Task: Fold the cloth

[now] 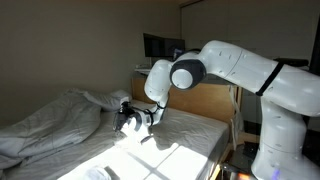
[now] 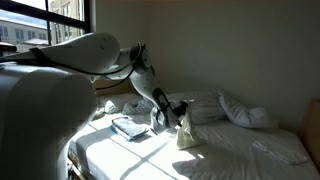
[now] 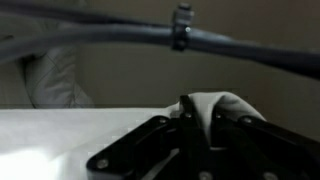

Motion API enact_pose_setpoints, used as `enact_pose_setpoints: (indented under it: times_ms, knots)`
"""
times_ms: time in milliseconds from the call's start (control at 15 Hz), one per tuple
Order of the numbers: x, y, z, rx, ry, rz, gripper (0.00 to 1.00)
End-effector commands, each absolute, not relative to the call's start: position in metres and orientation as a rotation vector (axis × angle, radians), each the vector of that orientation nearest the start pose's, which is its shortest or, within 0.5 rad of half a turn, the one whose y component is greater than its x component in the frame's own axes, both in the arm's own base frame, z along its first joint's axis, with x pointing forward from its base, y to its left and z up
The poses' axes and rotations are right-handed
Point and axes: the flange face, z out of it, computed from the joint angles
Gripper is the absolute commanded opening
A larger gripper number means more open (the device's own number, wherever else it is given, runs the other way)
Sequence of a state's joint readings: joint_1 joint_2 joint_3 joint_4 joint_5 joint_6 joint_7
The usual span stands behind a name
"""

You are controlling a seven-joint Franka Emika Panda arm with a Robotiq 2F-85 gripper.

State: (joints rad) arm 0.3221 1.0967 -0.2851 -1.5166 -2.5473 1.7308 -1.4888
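My gripper (image 3: 200, 108) is shut on a bunched fold of the white cloth (image 3: 232, 102), which pokes up between the black fingers (image 3: 186, 112). In an exterior view the gripper (image 2: 177, 116) hangs over the middle of the bed and the cloth (image 2: 187, 136) drapes down from it in a pale peak onto the mattress. From the opposite side, in an exterior view, the gripper (image 1: 129, 113) sits low over the sunlit sheet and the cloth (image 1: 143, 128) trails beneath it. How far the cloth spreads is hard to tell in the glare.
A puffy rumpled duvet (image 1: 50, 120) fills one side of the bed, and it appears with pillows (image 2: 245, 110) in the exterior view from the opposite side. A small flat folded item (image 2: 130, 127) lies on the mattress near the arm. A wooden headboard (image 1: 205, 100) and a wall are close behind.
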Motion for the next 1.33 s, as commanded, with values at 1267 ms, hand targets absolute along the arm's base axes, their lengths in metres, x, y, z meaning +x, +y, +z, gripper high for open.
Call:
enact_pose_setpoints:
  times_ms: [1267]
  knots:
    - [0.623,-0.036,0.088,-0.582,1.208,-1.546,0.1]
